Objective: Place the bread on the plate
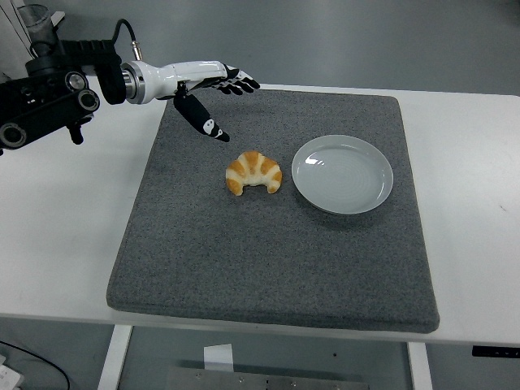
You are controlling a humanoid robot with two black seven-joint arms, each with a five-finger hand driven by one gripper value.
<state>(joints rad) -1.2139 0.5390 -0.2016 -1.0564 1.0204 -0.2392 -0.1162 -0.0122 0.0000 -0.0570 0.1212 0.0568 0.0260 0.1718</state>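
A golden croissant lies on the grey mat, near its middle. A pale round plate sits just to its right, empty. My left hand hovers above the mat's far left corner, up and to the left of the croissant. Its fingers are stretched out flat and its thumb points down toward the mat. It holds nothing. My right arm is out of view.
The grey mat covers most of the white table. My left arm's black joints hang over the table's far left.
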